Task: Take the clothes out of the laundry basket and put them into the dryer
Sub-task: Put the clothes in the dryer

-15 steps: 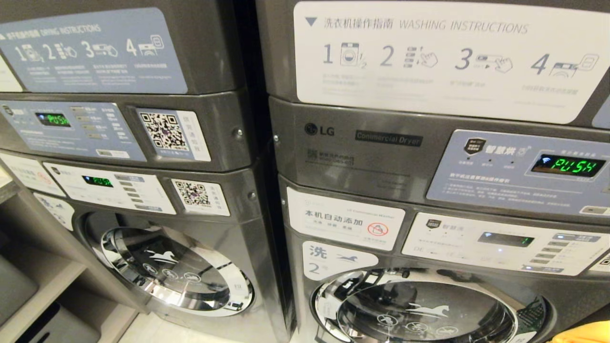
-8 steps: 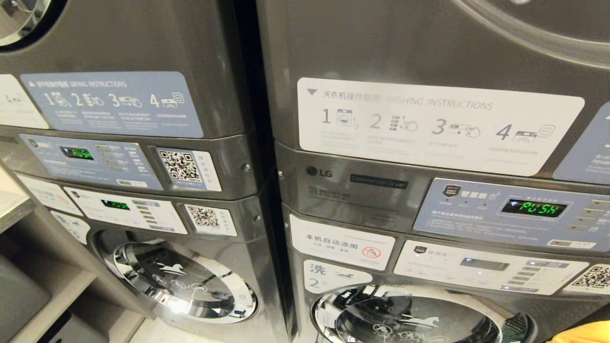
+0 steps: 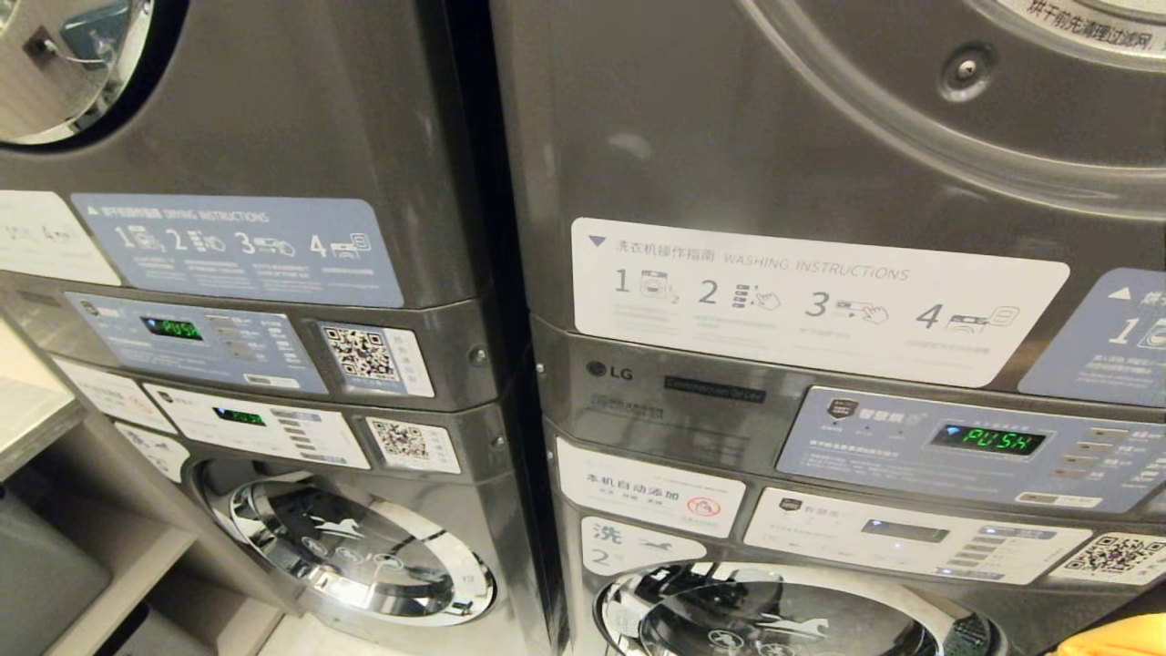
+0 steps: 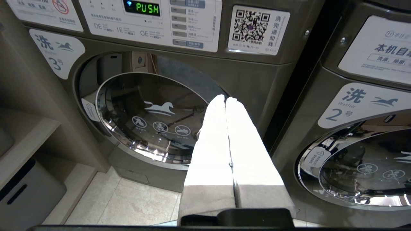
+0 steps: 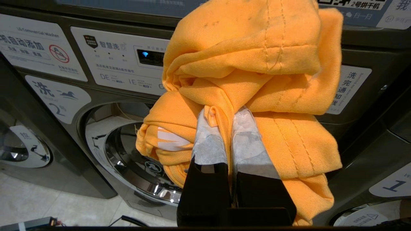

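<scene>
Setting: laundromat; two stacked columns of grey machines side by side, pale tiled floor (image 4: 128, 202) below.
Right column: dryer (image 3: 820, 118) on top, only the lower arc of its round door recess in the head view; white washing-instructions label (image 3: 811, 296) beneath it, then a control panel (image 3: 975, 446) reading PUSH in green.
Washer no. 2 (image 5: 128, 150): under that dryer, chrome-ringed door closed; it sits beyond and below the right gripper.
Right gripper (image 5: 229, 128): fingers pinched tight together on a bunched orange garment (image 5: 257, 73). Cloth is caught between the white pads and heaped over and around the fingertips, hanging down both sides of them.
Orange garment, head view: only a small corner (image 3: 1116, 638) shows at the lower right edge, low in front of the right column.
Left gripper (image 4: 225, 102): white fingers pressed flat against each other, nothing between them. Empty.
Washer no. 3 (image 4: 151, 115): directly ahead of the left gripper tips, glass door closed, horse logo on it.
QR sticker (image 4: 257, 30): above the left gripper tips, on the no. 3 panel.
Shelving (image 4: 22, 141): wooden unit off to the side of washer no. 3.
</scene>
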Controlling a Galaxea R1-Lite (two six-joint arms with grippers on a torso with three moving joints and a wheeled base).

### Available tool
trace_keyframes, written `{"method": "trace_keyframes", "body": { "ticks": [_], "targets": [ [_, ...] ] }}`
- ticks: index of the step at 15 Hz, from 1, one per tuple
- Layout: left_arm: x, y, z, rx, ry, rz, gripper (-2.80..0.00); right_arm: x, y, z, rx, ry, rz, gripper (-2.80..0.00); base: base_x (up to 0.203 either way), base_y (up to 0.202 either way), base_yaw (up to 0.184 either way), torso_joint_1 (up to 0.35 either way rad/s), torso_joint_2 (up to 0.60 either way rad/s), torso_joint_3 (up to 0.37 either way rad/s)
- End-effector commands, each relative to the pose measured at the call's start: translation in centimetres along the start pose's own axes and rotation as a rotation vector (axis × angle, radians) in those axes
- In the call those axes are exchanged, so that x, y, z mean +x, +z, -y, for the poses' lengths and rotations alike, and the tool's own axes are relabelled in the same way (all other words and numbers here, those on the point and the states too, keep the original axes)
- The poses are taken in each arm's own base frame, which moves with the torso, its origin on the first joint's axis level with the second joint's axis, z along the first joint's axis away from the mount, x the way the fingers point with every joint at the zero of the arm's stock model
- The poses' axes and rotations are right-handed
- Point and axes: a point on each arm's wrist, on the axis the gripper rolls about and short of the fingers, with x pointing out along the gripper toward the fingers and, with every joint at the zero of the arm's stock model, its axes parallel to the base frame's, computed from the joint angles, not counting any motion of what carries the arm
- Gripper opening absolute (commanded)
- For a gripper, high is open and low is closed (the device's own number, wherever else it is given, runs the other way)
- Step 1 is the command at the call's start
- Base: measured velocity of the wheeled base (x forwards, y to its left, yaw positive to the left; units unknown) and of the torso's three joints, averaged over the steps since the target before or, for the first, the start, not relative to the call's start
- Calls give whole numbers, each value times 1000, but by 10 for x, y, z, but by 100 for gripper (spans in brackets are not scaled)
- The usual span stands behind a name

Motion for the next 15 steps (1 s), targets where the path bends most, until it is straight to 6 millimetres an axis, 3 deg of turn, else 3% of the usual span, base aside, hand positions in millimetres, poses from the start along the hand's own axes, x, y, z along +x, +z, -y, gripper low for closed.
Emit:
{"method": "trace_keyframes", "body": {
  "ticks": [1,5,15],
  "targets": [
    [0,0,0,0,-1,-1,-280,0,0,0,0,0,0,-280,0,0,0,149,-325,-162],
    [0,0,0,0,-1,-1,-280,0,0,0,3,0,0,-280,-2,-1,21,155,-331,-175],
    [0,0,0,0,-1,-1,-280,0,0,0,11,-5,0,-280,1,-8,174,132,-271,-140]
  ]
}}
